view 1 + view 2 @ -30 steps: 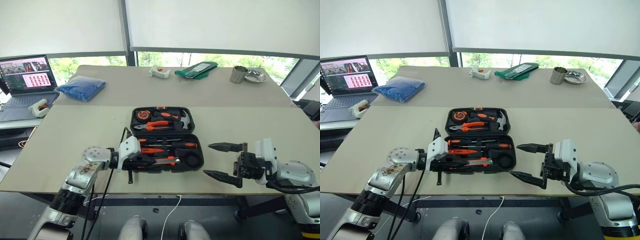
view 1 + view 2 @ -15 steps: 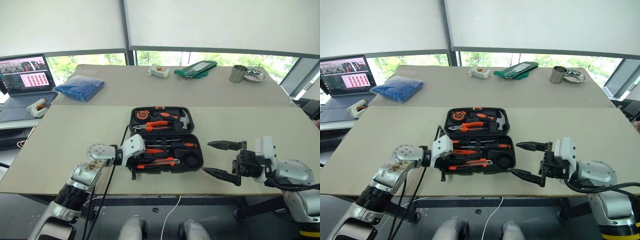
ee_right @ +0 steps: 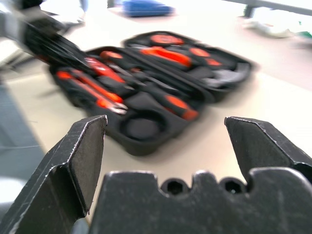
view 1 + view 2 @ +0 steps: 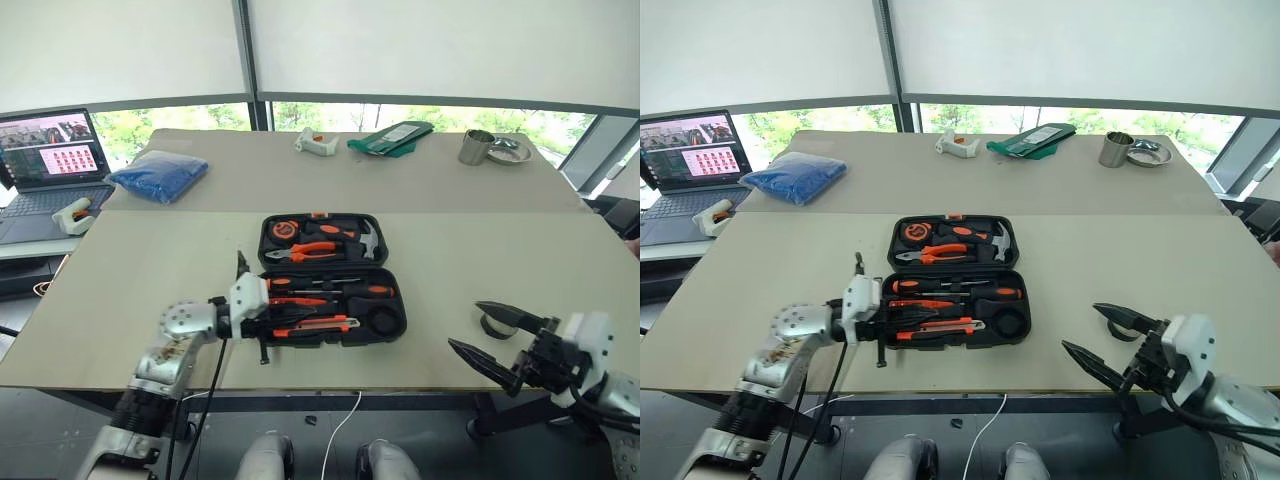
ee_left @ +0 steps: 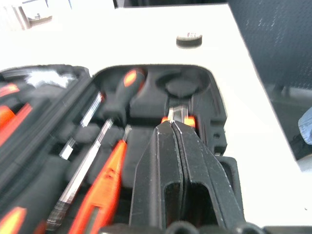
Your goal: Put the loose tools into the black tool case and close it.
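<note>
Left eye view: the black tool case (image 4: 332, 279) lies open and flat on the near bench (image 4: 130, 290), its lid half on the far side with the hammer (image 4: 367, 242), pliers (image 4: 315, 251) and tape measure (image 4: 284, 230). The near half holds 2 screwdrivers (image 4: 345, 291), the tester pen (image 4: 302, 301) and the utility knife (image 4: 315, 326). The left end effector (image 4: 272, 322) sits at the case's left end, over the near tray. The right end effector (image 4: 497, 336) hangs off to the right near the bench's front edge, well apart from the case, its 2 fingers spread wide and grasping nothing. A small dark roll (image 4: 493, 325) lies just beside it.

Right eye view: on the far bench are a blue cloth bundle (image 4: 793, 176), a green pouch (image 4: 1032, 139) and a metal cup (image 4: 1118, 150); a laptop (image 4: 680, 170) stands at the far left.

Left wrist view: the left end effector (image 5: 173, 127) has its 2 fingers (image 5: 163, 156) pressed together, clenched on nothing that I can see, with the tips just over the orange end of the utility knife (image 5: 178, 116). A screwdriver (image 5: 119, 95) and the tester pen (image 5: 100, 187) lie in their recesses beside it.

Right wrist view: the right end effector (image 3: 165, 131) is released, its fingers (image 3: 80, 161) far apart, with the open case (image 3: 146, 87) beyond them.
</note>
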